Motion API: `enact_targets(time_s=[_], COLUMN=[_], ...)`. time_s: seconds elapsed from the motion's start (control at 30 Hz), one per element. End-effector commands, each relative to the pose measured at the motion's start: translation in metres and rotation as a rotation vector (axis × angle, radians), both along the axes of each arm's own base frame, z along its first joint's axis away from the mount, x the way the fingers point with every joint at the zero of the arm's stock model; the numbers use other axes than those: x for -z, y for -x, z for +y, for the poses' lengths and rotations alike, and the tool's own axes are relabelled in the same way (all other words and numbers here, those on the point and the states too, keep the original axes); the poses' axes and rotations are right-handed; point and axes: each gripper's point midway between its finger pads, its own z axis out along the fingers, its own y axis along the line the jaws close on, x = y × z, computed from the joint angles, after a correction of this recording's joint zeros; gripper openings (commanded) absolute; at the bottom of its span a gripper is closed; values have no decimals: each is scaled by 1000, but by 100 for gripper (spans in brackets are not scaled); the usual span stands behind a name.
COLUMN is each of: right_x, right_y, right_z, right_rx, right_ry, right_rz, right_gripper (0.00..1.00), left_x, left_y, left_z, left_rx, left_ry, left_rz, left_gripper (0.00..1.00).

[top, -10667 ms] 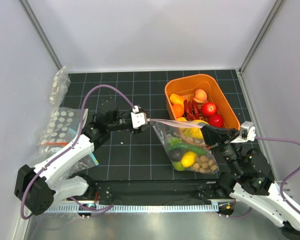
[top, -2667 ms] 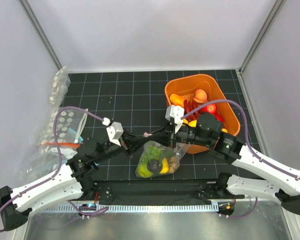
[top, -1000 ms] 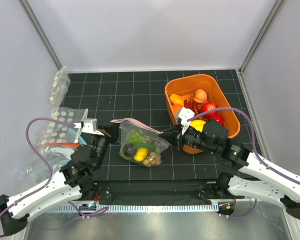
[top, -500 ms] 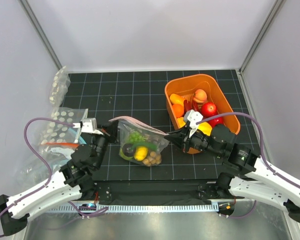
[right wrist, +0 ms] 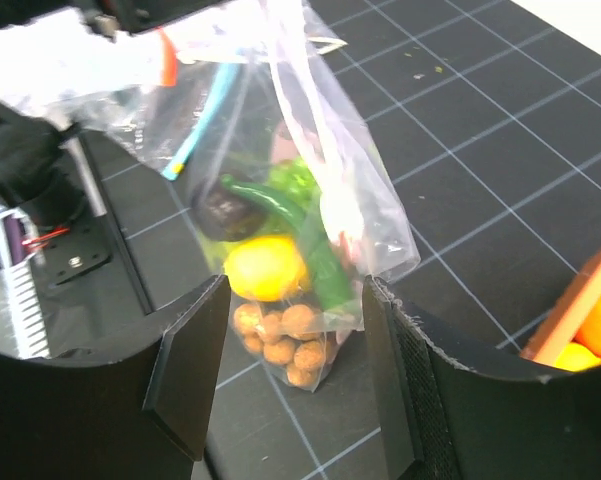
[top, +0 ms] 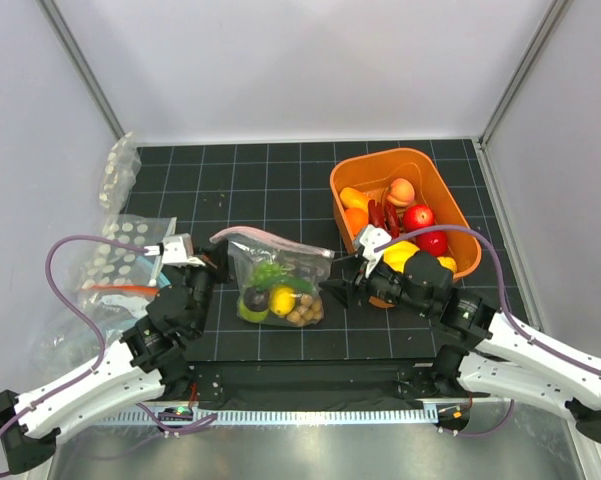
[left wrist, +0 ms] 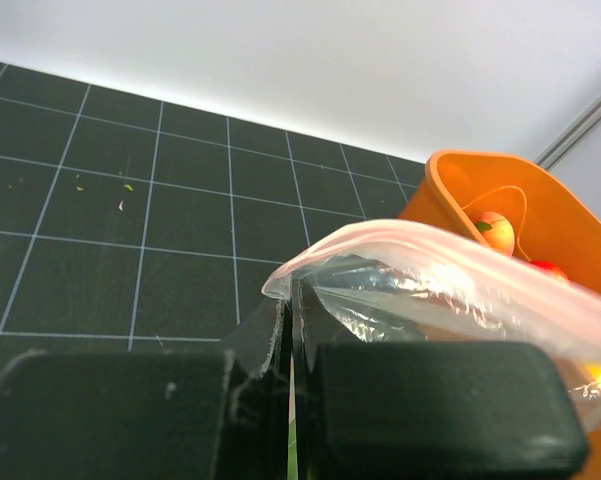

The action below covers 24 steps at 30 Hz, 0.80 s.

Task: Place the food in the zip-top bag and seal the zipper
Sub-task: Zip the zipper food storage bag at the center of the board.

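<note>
Two tools flanked the filled zip-top bag (top: 275, 282) left of the orange tub (top: 451, 203): left tool (left wrist: 290, 372) clenched on the zipper (top: 270, 238), right tool (top: 334, 286) open, empty. Sealing seemed underway; next, the right tool needed to pinch the zipper shut.

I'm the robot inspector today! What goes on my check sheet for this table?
Surface: black gridded table, a few tiny specks.
Job's things: zip-top bag holds food; pink zipper on top; more fruit waits in the orange tub.
Clutter: spare dotted bags at the left edge.
Grippers: left gripper jaws shut on the bag's corner; right gripper jaws open at the bag's other end.
Cables: purple cable looping on each arm.
Surroundings: plain white walls; metal rails at the corners; slotted white strip along the front edge.
</note>
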Motion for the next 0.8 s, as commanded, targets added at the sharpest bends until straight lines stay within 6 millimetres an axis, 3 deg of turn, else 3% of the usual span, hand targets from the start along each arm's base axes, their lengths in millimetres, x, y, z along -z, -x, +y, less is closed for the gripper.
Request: enact_targets(time_s=[0.0, 0.3, 0.4, 0.5, 0.67, 0.7, 0.77], right_x=[-17, -27, -35, -37, -38, -37, -32], right_y=[-20, -48, -56, -62, -82, -80, -102], right_z=[-1, -10, -18, -21, -28, -21, -34], right_rx=[90, 241, 299, 329, 352, 285, 294], right_ry=[-65, -112, -146, -162, -192, -207, -256], right_rz=[-75, -160, -176, -175, -134, -109, -33], right_gripper=[62, 51, 64, 68, 67, 67, 67], left_x=[-22, -28, -28, -28, -28, -28, -30], left_y=[0, 3, 3, 3, 4, 4, 4], left_z=[8, 2, 1, -2, -3, -3, -3], left_rx=[-34, 17, 21, 33, 44, 45, 47], left_ry=[67, 78, 71, 65, 59, 58, 59], left_rz=[-39, -77, -76, -79, -84, -86, -89], left_gripper=[0, 0, 0, 0, 0, 0, 0])
